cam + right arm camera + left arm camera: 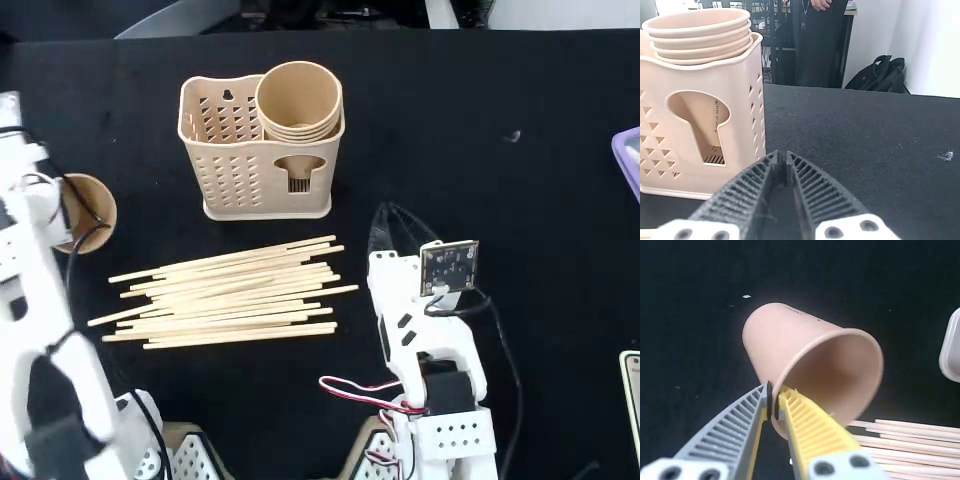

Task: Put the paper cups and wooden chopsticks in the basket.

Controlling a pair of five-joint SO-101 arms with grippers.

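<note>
The job is partly done. A stack of tan paper cups (298,100) stands upright, mouths up, in one compartment of the beige perforated plastic basket (240,175). The neighbouring compartment looks empty.

One more tan paper cup (810,370) is outside the basket, well off its empty-compartment end. The left gripper (772,405) is clamped on the cup's wall near the rim, one finger inside and one outside. The cup is tilted, with its mouth turned towards the wrist camera and its base pointing away. I cannot tell whether it is clear of the black table (500,200).

None of the pale wooden chopsticks (230,292) is in the basket yet. They lie as a loose flat bundle on the table in front of it. Their long axis runs roughly along its front wall, slightly fanned and skewed.

The right gripper (785,167) is in front of the basket on the cup-stack side, just past the chopstick ends. It points past the basket with its fingertips pressed together on nothing.

By my judgement the held cup and the whole bundle remain to be done.
</note>
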